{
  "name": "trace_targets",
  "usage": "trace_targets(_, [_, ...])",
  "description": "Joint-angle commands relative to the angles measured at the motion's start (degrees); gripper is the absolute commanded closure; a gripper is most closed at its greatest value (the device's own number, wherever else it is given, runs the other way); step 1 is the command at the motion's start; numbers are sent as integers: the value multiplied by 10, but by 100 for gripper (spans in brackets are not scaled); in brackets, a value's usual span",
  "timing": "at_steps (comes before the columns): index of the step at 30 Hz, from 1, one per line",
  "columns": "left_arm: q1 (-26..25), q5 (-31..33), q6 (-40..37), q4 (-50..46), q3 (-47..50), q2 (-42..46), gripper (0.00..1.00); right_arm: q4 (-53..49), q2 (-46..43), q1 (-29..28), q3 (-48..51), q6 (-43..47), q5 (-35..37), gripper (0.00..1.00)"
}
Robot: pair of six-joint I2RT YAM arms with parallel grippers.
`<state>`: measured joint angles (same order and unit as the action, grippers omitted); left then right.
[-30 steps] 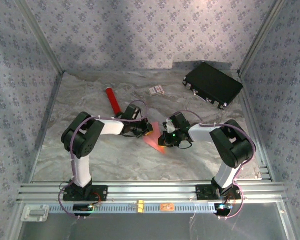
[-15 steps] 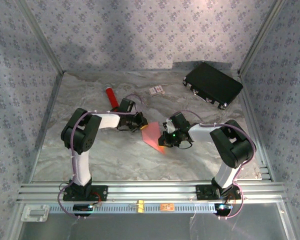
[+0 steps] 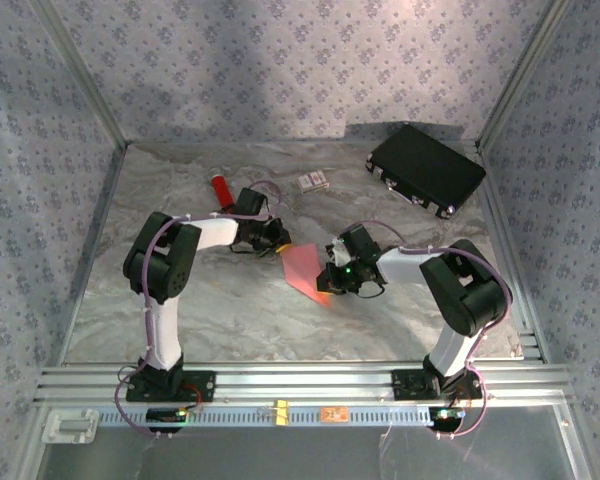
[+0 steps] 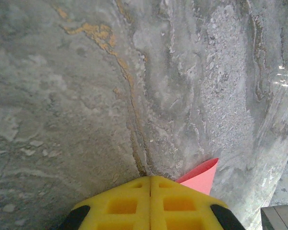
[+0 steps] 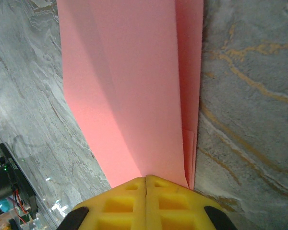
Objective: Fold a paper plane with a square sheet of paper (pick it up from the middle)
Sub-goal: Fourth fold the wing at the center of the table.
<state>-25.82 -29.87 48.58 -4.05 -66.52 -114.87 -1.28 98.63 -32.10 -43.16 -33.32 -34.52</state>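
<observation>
The pink-red sheet of paper (image 3: 302, 268) lies folded on the marble table between my two grippers. Seen from the right wrist, the paper (image 5: 129, 96) is a long flat strip with extra folded layers along its right edge. My right gripper (image 3: 327, 287) (image 5: 146, 178) is shut, its yellow tips on the strip's near end. My left gripper (image 3: 278, 246) (image 4: 150, 178) is shut at the paper's far left corner. A slightly lifted corner of the paper (image 4: 201, 175) pokes out beside its right finger. Whether either gripper pinches the paper is hidden.
A black case (image 3: 426, 168) lies at the back right. A small white-and-red card (image 3: 314, 181) sits at the back middle, and a red cylinder (image 3: 222, 188) lies just behind the left arm. Patterned walls close in the table on three sides.
My left gripper has drawn back up and to the left, off the paper, and more of the pink sheet shows. The right gripper has stayed put.
</observation>
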Motion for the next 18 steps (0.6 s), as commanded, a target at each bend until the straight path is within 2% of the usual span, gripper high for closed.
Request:
trace_targets(1, [13,52,-17,-29,-16,20,92,-85,20,2,20,16,42,100])
trace_targets(10, [-6,61,-29,-60,-34,84,89,-87,23,3,16,19,38,100])
trace_targets(18, [-76,25,-4,-1,10,93,89,-91,19,4,13,17,40,100])
